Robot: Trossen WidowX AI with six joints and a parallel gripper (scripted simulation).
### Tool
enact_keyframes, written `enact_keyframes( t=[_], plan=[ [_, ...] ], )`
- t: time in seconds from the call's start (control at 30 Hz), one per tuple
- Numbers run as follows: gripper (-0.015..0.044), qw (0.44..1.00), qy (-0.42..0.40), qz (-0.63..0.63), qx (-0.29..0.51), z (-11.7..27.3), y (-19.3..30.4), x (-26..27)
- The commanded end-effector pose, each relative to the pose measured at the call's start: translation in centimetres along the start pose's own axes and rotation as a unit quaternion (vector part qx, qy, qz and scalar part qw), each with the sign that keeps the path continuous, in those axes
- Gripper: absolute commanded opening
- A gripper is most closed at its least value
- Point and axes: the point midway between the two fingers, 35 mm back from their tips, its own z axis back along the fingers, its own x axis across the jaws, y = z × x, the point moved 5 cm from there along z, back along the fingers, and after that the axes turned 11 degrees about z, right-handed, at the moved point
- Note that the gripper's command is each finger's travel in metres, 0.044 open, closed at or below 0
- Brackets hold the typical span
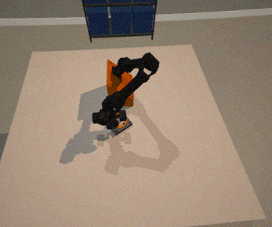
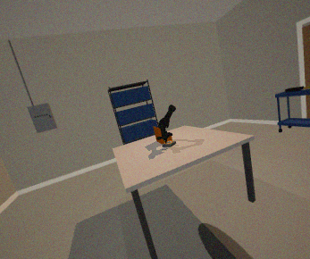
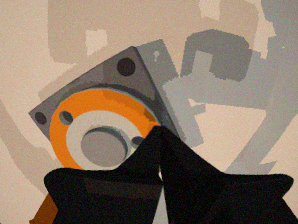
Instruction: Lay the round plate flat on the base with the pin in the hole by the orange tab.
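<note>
Over the grey base (image 3: 136,72), the gripper (image 3: 160,137) had its fingers pressed together on nothing, tips at the rim of the orange plate (image 3: 63,137) on its post (image 3: 103,148), so the seating looked unfinished.

Beyond the table we see a blue shelving rack (image 2: 133,112) against the wall and a blue cart (image 2: 301,109) well off to one side.

Orange round plate (image 3: 69,125), on grey base (image 3: 136,76)
</note>
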Motion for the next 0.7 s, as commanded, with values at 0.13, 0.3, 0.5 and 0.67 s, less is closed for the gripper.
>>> enact_keyframes(
  t=[0.13, 0.3, 0.5, 0.67],
  plan=[
    [0.0000, 1.000, 0.001, -0.002, 0.004, -0.1, 1.2, -0.2],
    [0.0000, 1.000, 0.001, -0.002, 0.004, -0.1, 1.7, -0.3],
    [0.0000, 1.000, 0.001, -0.002, 0.005, 0.0, 2.6, -0.3],
    [0.0000, 1.000, 0.001, -0.002, 0.005, 0.1, 3.2, -0.1]
  ],
)
